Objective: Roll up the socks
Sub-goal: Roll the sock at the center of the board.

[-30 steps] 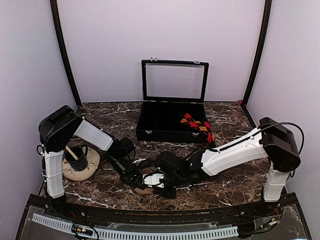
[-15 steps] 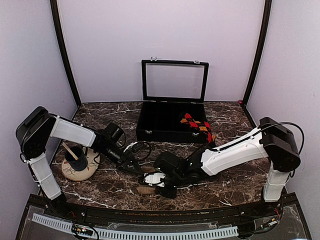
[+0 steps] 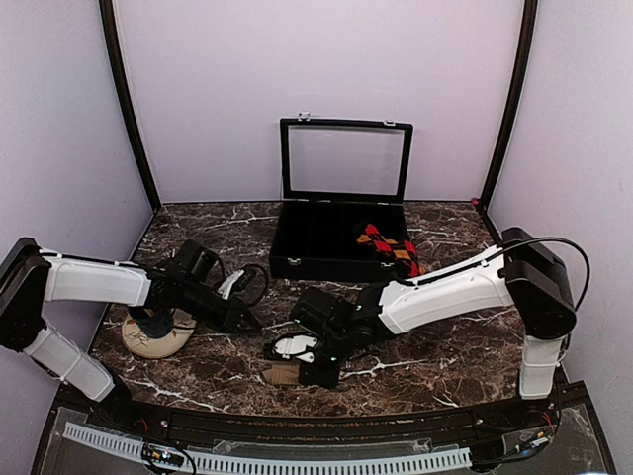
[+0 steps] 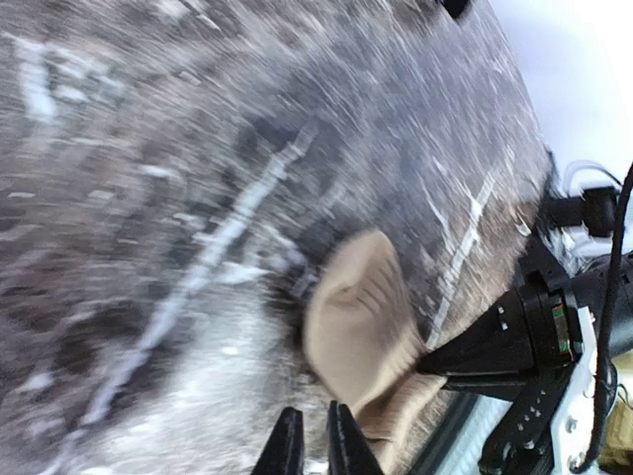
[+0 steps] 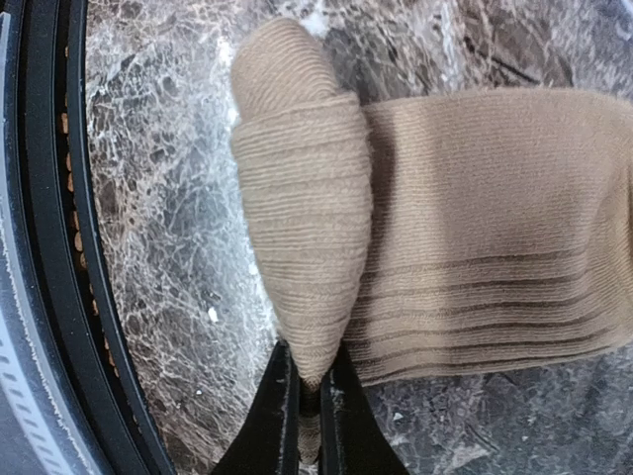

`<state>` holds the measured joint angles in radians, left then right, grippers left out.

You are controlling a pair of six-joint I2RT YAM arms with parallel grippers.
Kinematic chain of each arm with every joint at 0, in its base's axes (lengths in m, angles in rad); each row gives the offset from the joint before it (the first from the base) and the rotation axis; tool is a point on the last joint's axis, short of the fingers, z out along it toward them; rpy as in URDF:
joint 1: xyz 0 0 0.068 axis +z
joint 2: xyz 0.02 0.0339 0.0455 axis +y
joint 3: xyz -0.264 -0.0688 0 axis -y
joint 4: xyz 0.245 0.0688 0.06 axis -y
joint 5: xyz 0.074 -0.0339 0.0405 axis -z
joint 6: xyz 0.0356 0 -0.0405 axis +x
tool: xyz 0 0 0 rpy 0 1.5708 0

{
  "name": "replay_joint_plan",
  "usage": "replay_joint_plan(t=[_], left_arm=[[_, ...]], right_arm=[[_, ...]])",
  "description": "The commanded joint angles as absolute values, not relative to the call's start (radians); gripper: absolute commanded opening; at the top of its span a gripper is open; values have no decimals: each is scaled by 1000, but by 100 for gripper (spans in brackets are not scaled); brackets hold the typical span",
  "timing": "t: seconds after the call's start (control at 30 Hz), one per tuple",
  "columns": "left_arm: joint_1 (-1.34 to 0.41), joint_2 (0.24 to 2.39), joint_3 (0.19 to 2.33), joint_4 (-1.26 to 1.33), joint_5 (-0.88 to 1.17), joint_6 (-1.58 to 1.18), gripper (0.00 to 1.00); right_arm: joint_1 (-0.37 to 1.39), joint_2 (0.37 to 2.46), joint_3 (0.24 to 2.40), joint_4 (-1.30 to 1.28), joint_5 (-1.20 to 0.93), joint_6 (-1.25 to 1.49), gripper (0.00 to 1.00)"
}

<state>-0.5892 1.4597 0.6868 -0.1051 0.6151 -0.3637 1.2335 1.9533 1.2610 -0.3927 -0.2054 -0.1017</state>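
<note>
Right claw [image 5: 309, 381] is clamping the rolled end of the ribbed tan-brown fabric sock [image 5: 475, 228]; left claw [image 4: 315, 435], nearly together and empty, is hovering near that sock.

We see a black case [image 3: 326, 265] on the marble table [image 3: 455, 361], well beyond the right gripper [image 3: 297, 368], with its glass lid [image 3: 346, 158] raised upright. Out to the left of the left gripper [image 3: 253, 324], partly under its arm, a dark cup [image 3: 148, 319] sits on a round wooden disc [image 3: 156, 343]. A white toothed strip [image 3: 267, 461] runs along the front edge, nearer to us than both grippers.
</note>
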Motion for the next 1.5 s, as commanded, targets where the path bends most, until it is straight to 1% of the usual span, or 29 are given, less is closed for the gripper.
replay_joint_plan(t=[0.0, 0.03, 0.07, 0.2, 0.4, 0.67, 0.8, 1.07, 1.2, 1.47], left_arm=[[-607, 1327, 617, -29, 376, -439, 10], [-609, 1302, 603, -23, 336, -446, 10], [-655, 1273, 585, -19, 295, -450, 9], [-747, 1181, 539, -6, 145, -454, 9], [-881, 1088, 488, 0, 33, -446, 10], [-1055, 1032, 470, -6, -87, -368, 13], [-1119, 1076, 490, -15, -100, -310, 15], [-1206, 1243, 573, -35, -69, -195, 20], [-1222, 1303, 601, -35, -44, -147, 22], [-1231, 1368, 633, -64, -8, -72, 23]], right_arm=[[1195, 1989, 1300, -467, -333, -72, 0], [1187, 1996, 1307, -476, -353, -72, 0], [1180, 2002, 1318, -485, -371, -72, 0], [1152, 2032, 1358, -530, -444, -72, 0], [1106, 2075, 1432, -606, -535, -85, 0], [1052, 2140, 1517, -699, -663, -87, 0], [1044, 2167, 1553, -739, -691, -95, 0], [1039, 2203, 1590, -784, -726, -104, 0], [1039, 2207, 1592, -788, -733, -104, 0], [1034, 2219, 1602, -803, -742, -110, 0]])
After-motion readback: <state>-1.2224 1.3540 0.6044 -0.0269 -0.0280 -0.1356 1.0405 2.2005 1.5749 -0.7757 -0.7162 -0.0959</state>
